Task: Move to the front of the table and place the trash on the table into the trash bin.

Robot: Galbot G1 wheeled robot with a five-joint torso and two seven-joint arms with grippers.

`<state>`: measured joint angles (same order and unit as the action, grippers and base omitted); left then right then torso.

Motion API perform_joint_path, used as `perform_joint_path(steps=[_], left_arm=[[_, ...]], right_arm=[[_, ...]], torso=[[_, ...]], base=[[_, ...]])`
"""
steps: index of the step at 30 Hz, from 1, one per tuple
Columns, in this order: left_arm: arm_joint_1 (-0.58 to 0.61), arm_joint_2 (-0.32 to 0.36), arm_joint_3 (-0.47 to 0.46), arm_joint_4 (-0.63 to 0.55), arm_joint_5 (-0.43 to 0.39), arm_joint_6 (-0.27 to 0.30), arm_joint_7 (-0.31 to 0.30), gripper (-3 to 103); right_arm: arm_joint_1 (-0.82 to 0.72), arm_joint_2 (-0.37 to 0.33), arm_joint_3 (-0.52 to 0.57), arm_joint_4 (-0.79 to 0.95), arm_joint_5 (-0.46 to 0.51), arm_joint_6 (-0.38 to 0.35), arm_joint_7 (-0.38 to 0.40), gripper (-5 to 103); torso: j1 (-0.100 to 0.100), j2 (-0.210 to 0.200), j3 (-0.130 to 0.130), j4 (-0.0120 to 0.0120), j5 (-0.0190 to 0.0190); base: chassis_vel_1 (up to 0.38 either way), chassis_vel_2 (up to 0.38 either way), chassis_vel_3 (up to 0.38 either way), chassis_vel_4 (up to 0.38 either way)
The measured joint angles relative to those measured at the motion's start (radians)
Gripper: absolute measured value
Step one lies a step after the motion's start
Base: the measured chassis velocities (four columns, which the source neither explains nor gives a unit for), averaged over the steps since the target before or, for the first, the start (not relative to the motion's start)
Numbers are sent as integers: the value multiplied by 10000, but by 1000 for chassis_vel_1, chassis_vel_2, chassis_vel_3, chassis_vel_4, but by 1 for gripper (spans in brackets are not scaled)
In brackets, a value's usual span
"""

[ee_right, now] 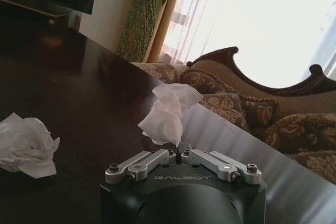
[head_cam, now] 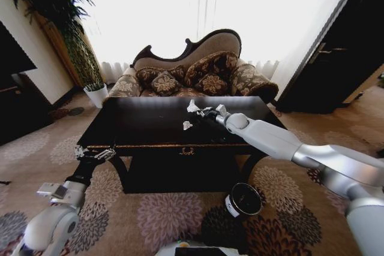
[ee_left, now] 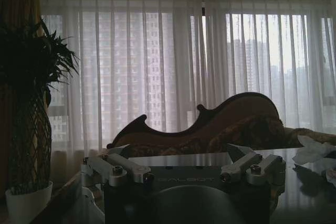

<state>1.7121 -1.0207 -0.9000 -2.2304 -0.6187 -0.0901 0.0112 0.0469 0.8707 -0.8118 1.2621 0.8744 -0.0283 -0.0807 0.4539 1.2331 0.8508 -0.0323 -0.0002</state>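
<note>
The sofa (head_cam: 192, 70) with its carved dark frame and patterned cushions stands behind the table (head_cam: 138, 125), a dark glossy top with gold edge trim and a gold emblem at its front centre. From the head camera the whole table shows, with the right arm reaching out across it from the right side and the left arm held off the table's front left corner. The right wrist camera gives what the head view cannot: the fingers of the right gripper (ee_right: 180, 153) are closed together on the lower end of a crumpled white tissue (ee_right: 167, 113), which stands up from the tips (in the head view it is a small white lump (head_cam: 192, 107) near the table's back edge). A second crumpled tissue (ee_right: 27, 144) lies on the tabletop beside it, apart from the gripper. The left wrist camera shows the left gripper (ee_left: 184, 169) with its fingers spread wide, higher than the tabletop and pointed toward the sofa and the curtained window (ee_left: 178, 66). The trash bin (head_cam: 243, 200) sits on the patterned carpet before the table's front right, its dark inside holding nothing that can be made out. A tall potted plant (head_cam: 90, 64) stands left of the sofa.
</note>
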Motion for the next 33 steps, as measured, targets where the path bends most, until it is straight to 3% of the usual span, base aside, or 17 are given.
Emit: perform_joint_path(steps=[15, 20, 23, 24, 25, 27, 31, 33], left_arm=[[0, 0, 0, -1, 0, 0, 0, 100], [0, 0, 0, 0, 0, 0, 0, 100], [0, 1, 0, 0, 0, 0, 0, 100], [0, 1, 0, 0, 0, 0, 0, 100], [0, 0, 0, 0, 0, 0, 1, 100], [0, 0, 0, 0, 0, 0, -1, 100], [0, 0, 0, 0, 0, 0, -2, 100], [0, 0, 0, 0, 0, 0, -2, 100]], right_arm=[[-2441, -1743, 3168, 1862, 551, -394, 881, 0], [-4060, -2296, 4818, 2415, 427, -434, 1084, 0], [-5705, -2708, 6556, 2881, 242, -423, 1135, 0], [-5705, -2708, 6556, 2881, 242, -423, 1135, 0], [-6445, -2832, 7471, 3163, 46, -392, 1167, 0], [-6721, -2845, 7801, 3281, -11, -387, 1177, 0], [-8958, -2728, 9989, 4156, -113, -390, 1231, 0], [-9194, -2700, 10226, 4248, -114, -393, 1231, 0]], torso=[[0, 1, 0, -3, 1], [-1, 1, -1, 0, 0], [0, 1, 0, -4, 2], [0, 1, 0, -4, 2], [-1, 1, -1, -4, -3], [-1, 1, 0, -4, -1], [-1, 1, 0, -2, 4], [-1, 1, 0, -3, 6]], base=[[0, 0, 0, 0], [0, 0, 0, 0], [0, 0, 0, 0], [0, 0, 0, 0], [0, 0, 0, 0], [0, 0, 0, 0], [0, 0, 0, 0], [0, 0, 0, 0]])
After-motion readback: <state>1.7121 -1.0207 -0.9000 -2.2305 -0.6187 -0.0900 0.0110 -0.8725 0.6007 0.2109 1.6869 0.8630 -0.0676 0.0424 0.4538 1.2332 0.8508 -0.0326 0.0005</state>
